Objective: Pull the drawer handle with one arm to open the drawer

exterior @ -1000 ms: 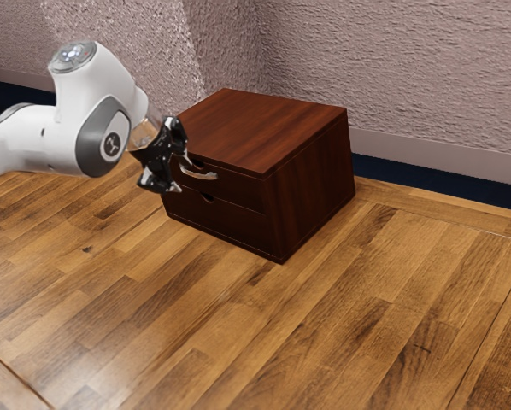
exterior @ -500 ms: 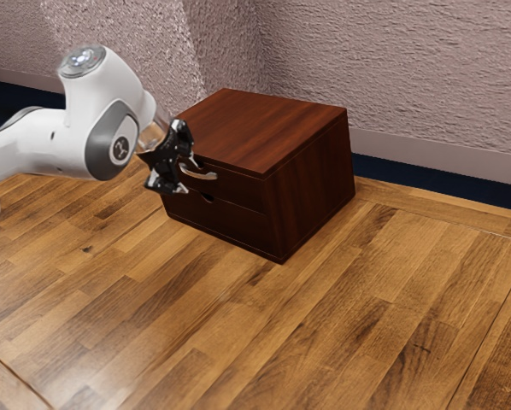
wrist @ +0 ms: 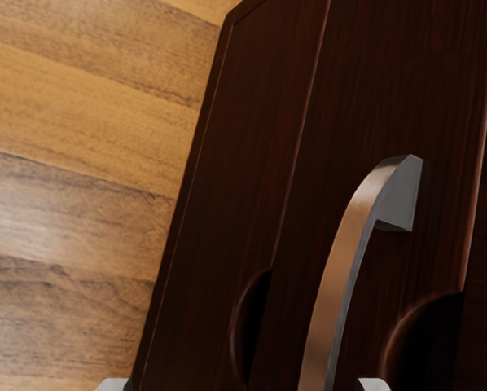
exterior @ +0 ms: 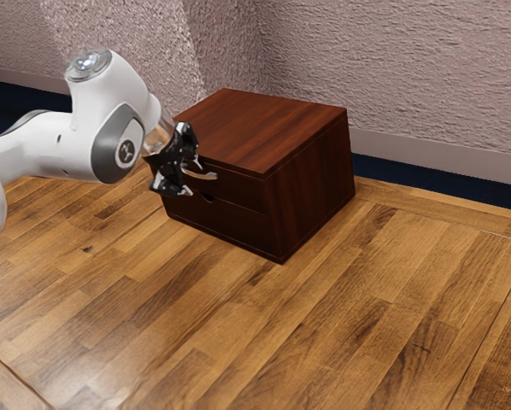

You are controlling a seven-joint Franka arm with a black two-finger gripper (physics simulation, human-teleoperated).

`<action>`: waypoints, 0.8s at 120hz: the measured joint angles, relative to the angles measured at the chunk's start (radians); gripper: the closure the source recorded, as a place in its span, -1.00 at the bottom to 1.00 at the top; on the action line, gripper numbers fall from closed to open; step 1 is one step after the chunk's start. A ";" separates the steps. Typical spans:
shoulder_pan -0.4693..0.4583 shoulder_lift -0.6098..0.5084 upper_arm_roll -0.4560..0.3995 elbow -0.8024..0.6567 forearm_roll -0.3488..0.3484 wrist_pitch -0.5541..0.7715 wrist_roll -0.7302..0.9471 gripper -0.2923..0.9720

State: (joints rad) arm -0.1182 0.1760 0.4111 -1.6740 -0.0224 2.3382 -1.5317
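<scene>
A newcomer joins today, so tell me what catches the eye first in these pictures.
A dark wooden cabinet with two drawers stands on the plank floor. The white arm reaches in from the exterior view's left, its black gripper at the upper drawer's curved metal handle.

drawer (exterior: 230,184): dark wood, upper, shut | handle (exterior: 201,174): curved silver bar, on its front
</scene>
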 joint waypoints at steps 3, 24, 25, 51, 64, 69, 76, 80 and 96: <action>0.001 0.001 0.000 0.000 0.000 0.001 0.000 0.04; 0.005 0.010 0.000 0.000 -0.001 0.003 -0.001 0.05; 0.005 0.011 0.000 0.000 -0.001 0.004 -0.001 0.05; 0.004 0.010 0.000 0.000 -0.008 0.008 -0.002 0.24; 0.006 0.010 0.001 0.000 -0.012 0.009 -0.003 0.40; 0.006 0.010 0.001 0.000 -0.013 0.010 -0.003 0.45; 0.006 0.007 0.001 0.000 -0.013 0.010 -0.003 0.50; 0.006 0.006 0.002 0.000 -0.013 0.010 -0.002 0.53; 0.006 0.003 0.002 0.000 -0.013 0.007 0.003 0.59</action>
State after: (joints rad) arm -0.1126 0.1788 0.4130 -1.6744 -0.0350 2.3456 -1.5291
